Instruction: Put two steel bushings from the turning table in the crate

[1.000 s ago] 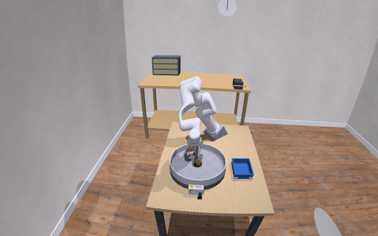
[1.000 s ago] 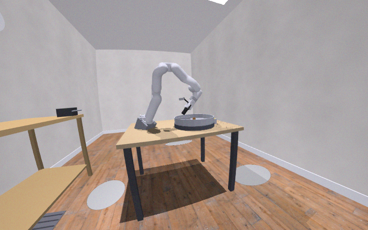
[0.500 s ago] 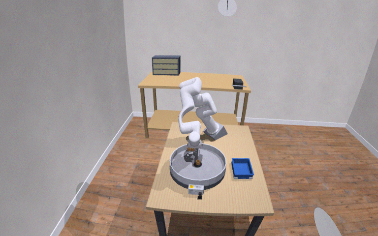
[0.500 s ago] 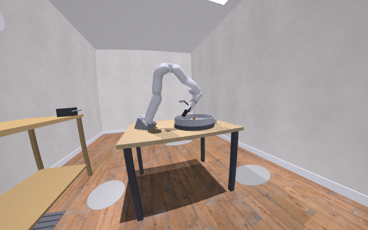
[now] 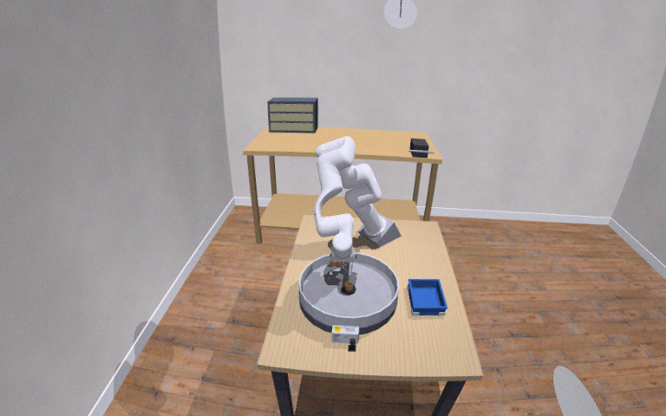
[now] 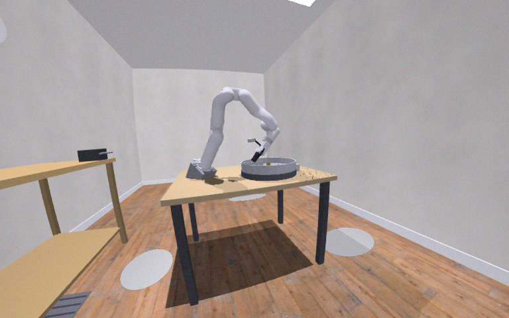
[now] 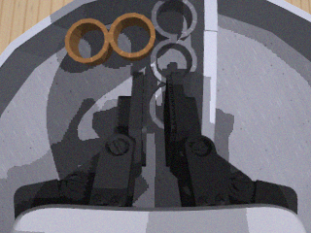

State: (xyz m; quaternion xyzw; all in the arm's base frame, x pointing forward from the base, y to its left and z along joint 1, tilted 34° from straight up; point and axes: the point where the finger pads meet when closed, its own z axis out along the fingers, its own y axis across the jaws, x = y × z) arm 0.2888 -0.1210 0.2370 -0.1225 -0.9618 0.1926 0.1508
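Three grey steel bushings stand in a row on the turning table [image 5: 348, 313] [image 6: 269, 171] [image 7: 264, 73]: a far one [image 7: 192, 18], a middle one [image 7: 192, 60] and a near one [image 7: 153, 109] partly hidden by my fingers. Two copper-coloured bushings, a left one [image 7: 70, 44] and a right one [image 7: 152, 36], stand to the left of the far steel one. My gripper [image 7: 155, 92] [image 6: 254, 159] is nearly closed, with a narrow gap and nothing held, above the steel row. The blue crate [image 5: 428, 310] beside the turning table shows nothing inside.
The turning table has a raised round wall. A copper-coloured piece [image 5: 349, 285] [image 6: 268, 163] stands at its middle. A pale upright strip [image 7: 210, 63] runs just right of the steel row. A small labelled box [image 5: 345, 334] sits at the turning table's front.
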